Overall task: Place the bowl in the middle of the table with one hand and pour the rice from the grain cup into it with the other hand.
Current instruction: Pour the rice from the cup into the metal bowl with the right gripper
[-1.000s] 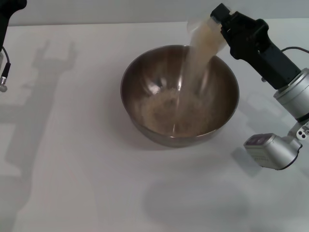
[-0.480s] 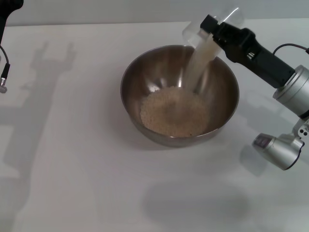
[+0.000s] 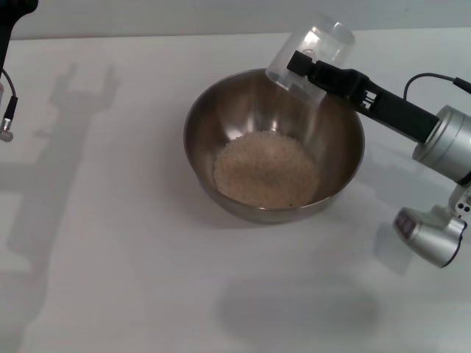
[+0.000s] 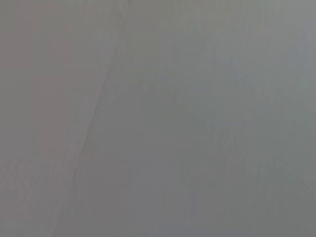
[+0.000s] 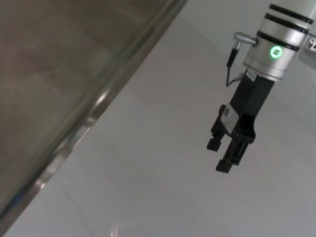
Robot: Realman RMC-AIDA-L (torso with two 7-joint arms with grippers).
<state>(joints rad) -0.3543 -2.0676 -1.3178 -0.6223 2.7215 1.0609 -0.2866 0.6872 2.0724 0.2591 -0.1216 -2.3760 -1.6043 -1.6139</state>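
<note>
The steel bowl stands in the middle of the white table and holds a flat heap of rice. My right gripper is shut on the clear grain cup and holds it tipped mouth-down over the bowl's far right rim. The cup looks empty and no rice is falling. The right wrist view shows the bowl's rim up close. My left gripper hangs open and empty above the table to the left, away from the bowl; the head view shows only part of the left arm at the top left corner.
The right arm's silver wrist and elbow reach over the table's right side. A cable plug dangles from the left arm. The left wrist view shows only a plain grey surface.
The right gripper has tipped the cup further, to nearly upside down. The stream of rice has stopped, and the rice has settled into a heap in the bowl. The left arm has not moved.
</note>
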